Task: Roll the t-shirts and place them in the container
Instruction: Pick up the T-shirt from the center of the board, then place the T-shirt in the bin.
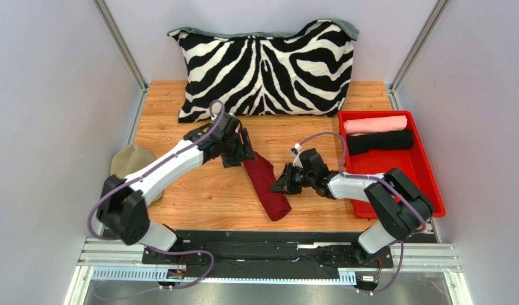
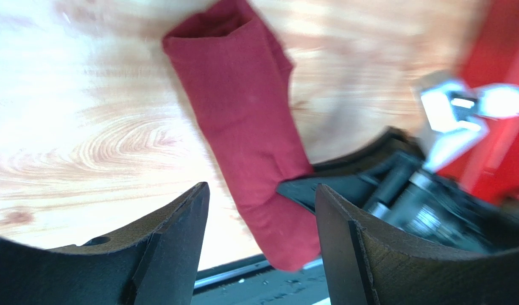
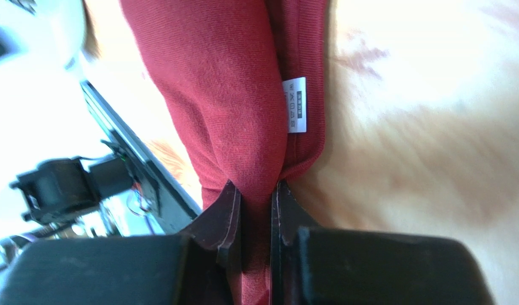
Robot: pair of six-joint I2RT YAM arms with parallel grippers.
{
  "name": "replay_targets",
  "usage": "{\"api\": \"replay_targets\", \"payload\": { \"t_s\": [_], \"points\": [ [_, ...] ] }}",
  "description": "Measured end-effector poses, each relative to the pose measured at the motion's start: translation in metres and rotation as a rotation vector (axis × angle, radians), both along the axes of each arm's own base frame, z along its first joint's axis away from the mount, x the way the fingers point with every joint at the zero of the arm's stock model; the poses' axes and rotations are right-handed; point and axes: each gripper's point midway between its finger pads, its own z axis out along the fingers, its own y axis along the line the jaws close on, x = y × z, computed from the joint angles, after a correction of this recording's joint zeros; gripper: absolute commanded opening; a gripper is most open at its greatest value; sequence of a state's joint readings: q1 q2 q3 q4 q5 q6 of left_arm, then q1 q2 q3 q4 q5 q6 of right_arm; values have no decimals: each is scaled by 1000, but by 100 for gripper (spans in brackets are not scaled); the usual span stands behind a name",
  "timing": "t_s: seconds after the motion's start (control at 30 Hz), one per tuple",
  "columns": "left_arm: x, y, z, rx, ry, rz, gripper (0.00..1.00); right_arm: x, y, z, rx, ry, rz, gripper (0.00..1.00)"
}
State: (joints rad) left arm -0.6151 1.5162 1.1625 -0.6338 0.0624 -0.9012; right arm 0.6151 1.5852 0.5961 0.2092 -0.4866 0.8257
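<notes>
A maroon t-shirt [image 1: 267, 185] lies rolled into a long roll on the wooden table, running from back left to front right. My right gripper [image 1: 282, 183] is shut on its right edge; the right wrist view shows the maroon cloth [image 3: 236, 114] pinched between the jaws, with the white neck label [image 3: 296, 105] beside the fold. My left gripper [image 1: 238, 155] is open and empty just above the roll's far end; in the left wrist view the roll [image 2: 249, 127] lies beyond my spread fingers [image 2: 179, 241]. A rolled pink t-shirt [image 1: 375, 124] and a rolled black t-shirt [image 1: 380, 142] lie in the tray.
A bright red plastic tray [image 1: 427, 175] stands at the right. A zebra-striped pillow [image 1: 265, 67] leans against the back wall. A beige cap [image 1: 129, 160] lies at the table's left edge. Grey walls enclose left and right.
</notes>
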Motion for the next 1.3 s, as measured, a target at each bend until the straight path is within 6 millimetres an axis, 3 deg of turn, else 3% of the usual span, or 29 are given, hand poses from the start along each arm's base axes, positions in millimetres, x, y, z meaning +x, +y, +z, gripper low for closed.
{"api": "replay_targets", "payload": {
  "t_s": [0.13, 0.27, 0.4, 0.53, 0.7, 0.87, 1.07, 1.17, 1.3],
  "points": [
    [-3, 10, 54, -69, -133, -5, 71, 6, -4, 24, 39, -18, -106, 0],
    [-13, 18, 82, -111, -209, -14, 71, 20, -8, 72, 105, -109, -226, 0],
    [-25, 24, 81, -120, -214, -26, 71, 36, -21, 129, 168, -220, -383, 0],
    [-32, 26, 70, -120, -183, -43, 71, 52, -48, 184, 199, -328, -588, 0],
    [-39, 21, 66, -142, -156, -72, 71, 67, -114, 223, 150, -427, -931, 0],
    [-43, 16, 66, -167, -140, -97, 71, 64, -200, 231, 47, -494, -1303, 0],
    [-47, 11, 61, -185, -117, -123, 71, 55, -294, 217, -64, -478, -1661, 0],
    [-49, 11, 56, -186, -104, -128, 71, 51, -327, 200, -84, -440, -1781, 0],
    [-49, 9, 52, -189, -92, -135, 71, 43, -354, 155, -131, -362, -1861, 0]
  ]
}}
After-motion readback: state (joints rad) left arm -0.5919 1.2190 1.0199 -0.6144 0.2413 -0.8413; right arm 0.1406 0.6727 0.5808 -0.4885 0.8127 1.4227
